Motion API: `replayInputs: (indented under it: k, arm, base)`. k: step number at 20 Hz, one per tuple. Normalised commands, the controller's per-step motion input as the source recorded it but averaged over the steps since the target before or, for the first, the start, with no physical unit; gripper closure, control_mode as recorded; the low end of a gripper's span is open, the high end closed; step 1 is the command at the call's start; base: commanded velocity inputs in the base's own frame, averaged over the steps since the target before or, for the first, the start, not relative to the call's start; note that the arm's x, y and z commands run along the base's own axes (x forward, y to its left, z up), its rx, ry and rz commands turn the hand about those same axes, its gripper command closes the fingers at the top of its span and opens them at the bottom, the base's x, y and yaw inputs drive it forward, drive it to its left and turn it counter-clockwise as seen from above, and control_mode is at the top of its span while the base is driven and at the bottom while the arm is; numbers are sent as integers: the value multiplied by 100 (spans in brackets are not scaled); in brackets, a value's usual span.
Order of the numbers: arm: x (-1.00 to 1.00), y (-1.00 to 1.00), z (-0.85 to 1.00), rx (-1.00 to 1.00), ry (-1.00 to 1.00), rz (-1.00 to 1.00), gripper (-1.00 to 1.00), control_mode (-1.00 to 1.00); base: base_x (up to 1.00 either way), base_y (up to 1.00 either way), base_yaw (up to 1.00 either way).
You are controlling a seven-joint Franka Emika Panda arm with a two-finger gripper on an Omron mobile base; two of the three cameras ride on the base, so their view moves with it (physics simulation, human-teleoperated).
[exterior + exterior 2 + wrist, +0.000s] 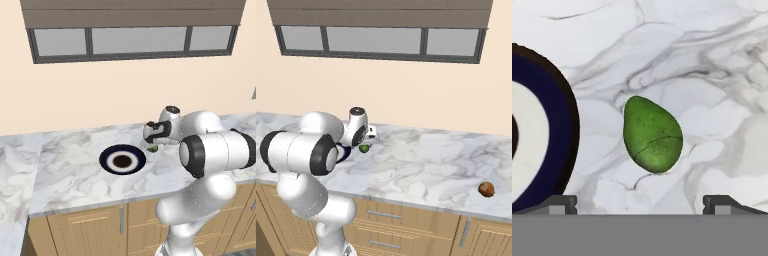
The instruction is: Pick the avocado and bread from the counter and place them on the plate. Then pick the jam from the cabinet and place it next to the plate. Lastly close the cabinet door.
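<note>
White marble tabletop (75, 165) under a wide window (376, 40), light wood cabinets below. Green avocado (652, 135) lying on the marble just beside the navy plate (122, 160), apart from its rim. Jaws (639, 202) spread wide, hanging above the avocado, gripping nothing. Small brown bread (486, 189) far off along the marble near the front edge.

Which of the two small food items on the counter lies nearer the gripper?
The green avocado, directly under the open gripper beside the plate; the brown item lies far off.
</note>
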Motion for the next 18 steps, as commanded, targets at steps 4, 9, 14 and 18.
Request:
replayInputs:
  k: [4,9,14,18]
  arm:
    - [39,-1,-9,4,0,4,-100,-100]
    - [39,0,-17,1,0,4,-100,-100]
    - [13,0,-9,0,1,2,-100,-100]
    - [1,0,-15,0,0,0,-100,-100]
  base:
    - [0,0,0]
    - [0,0,0]
    - [0,0,0]
    - [0,0,0]
